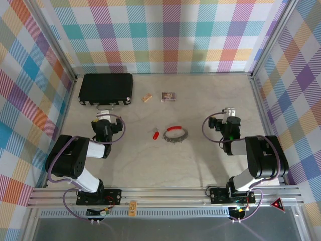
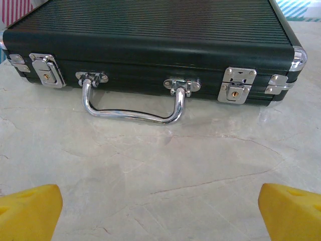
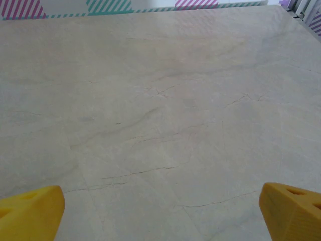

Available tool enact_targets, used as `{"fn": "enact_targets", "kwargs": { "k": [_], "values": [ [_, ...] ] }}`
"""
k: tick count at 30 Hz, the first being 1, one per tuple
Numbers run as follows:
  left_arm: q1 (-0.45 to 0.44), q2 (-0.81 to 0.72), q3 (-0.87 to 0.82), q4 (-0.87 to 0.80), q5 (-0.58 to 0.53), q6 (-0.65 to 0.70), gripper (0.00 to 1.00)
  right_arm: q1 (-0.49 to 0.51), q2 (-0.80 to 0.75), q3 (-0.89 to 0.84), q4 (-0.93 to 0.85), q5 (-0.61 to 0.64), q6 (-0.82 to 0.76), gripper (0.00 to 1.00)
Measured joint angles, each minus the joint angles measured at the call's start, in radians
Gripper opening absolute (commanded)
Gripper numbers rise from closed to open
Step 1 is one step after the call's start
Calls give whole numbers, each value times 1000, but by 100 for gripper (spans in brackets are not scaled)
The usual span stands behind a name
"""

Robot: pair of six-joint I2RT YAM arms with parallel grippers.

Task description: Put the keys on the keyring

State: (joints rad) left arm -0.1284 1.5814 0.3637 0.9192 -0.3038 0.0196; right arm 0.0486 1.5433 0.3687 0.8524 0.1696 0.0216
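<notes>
In the top view a tiny red-headed key (image 1: 155, 134) lies on the marble table, just left of the grey keyring (image 1: 175, 134) with its red arc sleeve. They lie apart, midway between the arms. My left gripper (image 1: 102, 116) rests at the left, close to the black case, well away from the key. Its yellow fingertips (image 2: 30, 211) stand wide apart over bare marble: open, empty. My right gripper (image 1: 229, 113) sits at the right, beyond the ring. Its yellow fingertips (image 3: 31, 210) are also spread wide with nothing between them.
A black ribbed case (image 1: 106, 89) with chrome handle (image 2: 133, 104) and latches lies at the back left, right in front of the left gripper. A small tan block (image 1: 146, 98) and a printed card (image 1: 169, 96) lie behind the ring. Plaid walls enclose the table.
</notes>
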Motion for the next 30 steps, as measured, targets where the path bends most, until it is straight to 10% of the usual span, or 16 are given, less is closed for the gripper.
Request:
{"fn": "enact_targets", "kwargs": {
  "k": [30],
  "values": [
    [9,-16,4,-30,27,0,100,-4,0,0,0,-10,0,99]
  ]
}}
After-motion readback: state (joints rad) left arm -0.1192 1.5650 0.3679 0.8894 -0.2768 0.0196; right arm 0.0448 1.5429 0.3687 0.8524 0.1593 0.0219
